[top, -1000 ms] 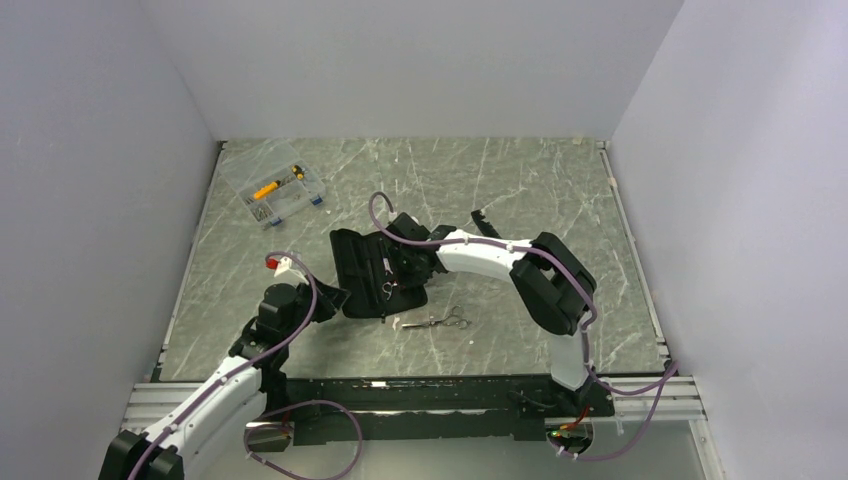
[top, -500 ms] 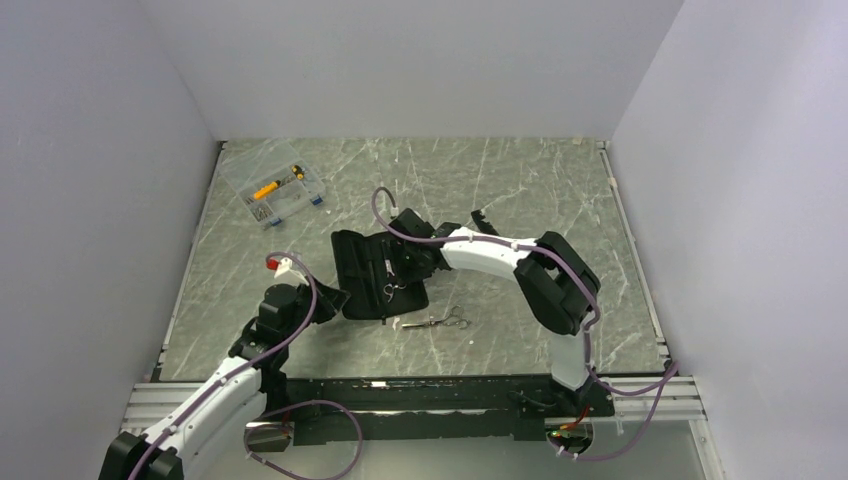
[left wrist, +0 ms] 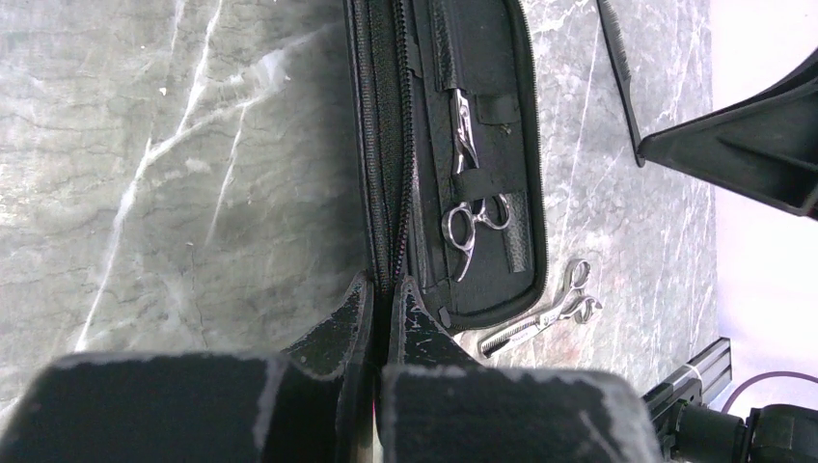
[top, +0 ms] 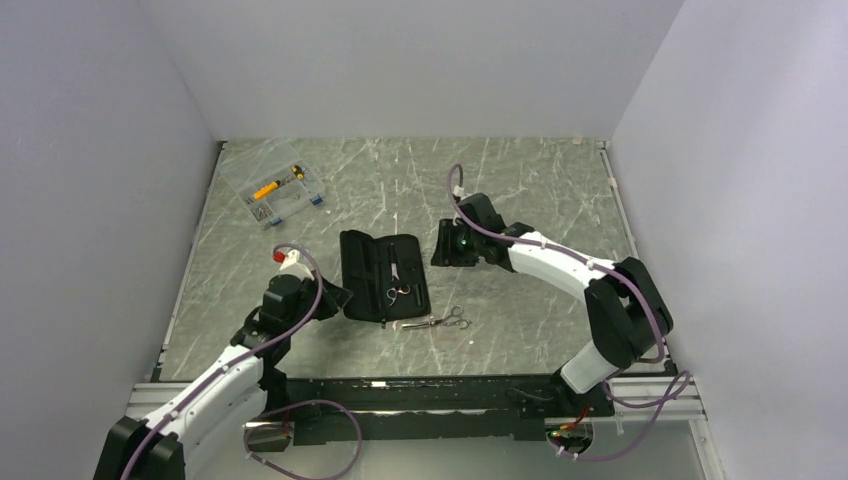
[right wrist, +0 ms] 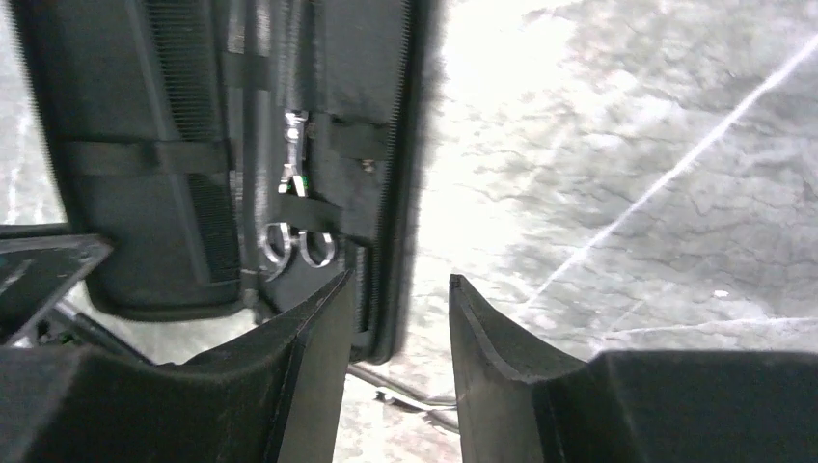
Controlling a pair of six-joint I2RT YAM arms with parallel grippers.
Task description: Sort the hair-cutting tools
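Here the left gripper [left wrist: 386, 289] is clamped on the near end of the open case [left wrist: 487, 48]; strapped scissors [left wrist: 471, 227] sit inside just beyond those jaws, loose scissors [left wrist: 542, 316] on the table [left wrist: 145, 145] to their right. The right gripper [right wrist: 397, 289] has its jaws apart, empty, beside the case's edge.

comb [left wrist: 619, 77] cut at frame edge, case [left wrist: 521, 193] corner hidden in left pincer [left wrist: 383, 299]
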